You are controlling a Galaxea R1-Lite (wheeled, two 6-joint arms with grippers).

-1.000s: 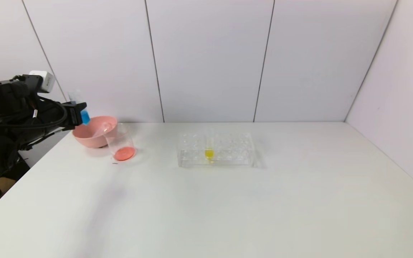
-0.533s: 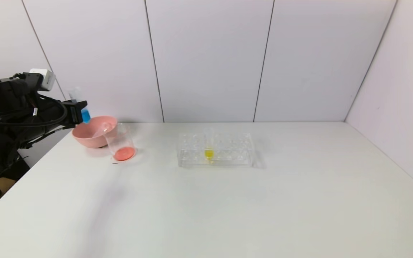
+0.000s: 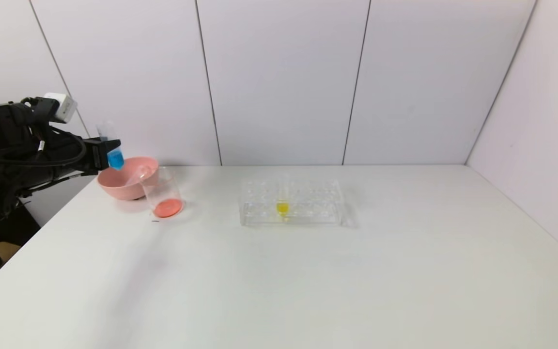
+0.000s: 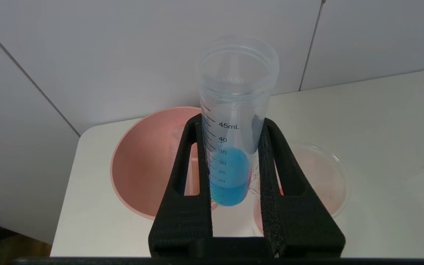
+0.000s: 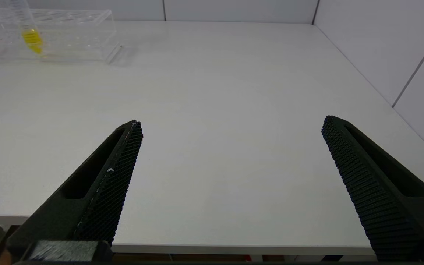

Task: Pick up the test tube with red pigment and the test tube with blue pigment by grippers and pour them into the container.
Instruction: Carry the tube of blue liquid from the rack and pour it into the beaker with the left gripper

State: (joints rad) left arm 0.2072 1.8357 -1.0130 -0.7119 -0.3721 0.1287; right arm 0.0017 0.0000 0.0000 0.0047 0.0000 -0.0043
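Observation:
My left gripper point(image 3: 110, 151) is shut on the test tube with blue pigment point(image 3: 114, 156), holding it nearly upright in the air above the near-left rim of the pink bowl point(image 3: 114, 186). In the left wrist view the black fingers point(image 4: 190, 154) clamp the graduated tube point(image 4: 230, 173), which has blue liquid in its bottom. The container point(image 3: 162, 186), a clear beaker with orange-red liquid at its bottom, stands on the table just right of the bowl and also shows in the left wrist view point(image 4: 329, 158). A clear empty tube point(image 3: 137, 173) lies in the bowl. No tube with red liquid shows. My right gripper point(image 5: 230, 123) is open and empty over the table's near edge.
A clear tube rack point(image 3: 308, 203) holding a yellow-liquid tube point(image 3: 282, 207) stands mid-table; it also shows in the right wrist view point(image 5: 79, 33). White walls close the back and right side. The table's left edge lies under my left arm.
My left gripper has stayed in place with the blue tube. Everything else is as it was.

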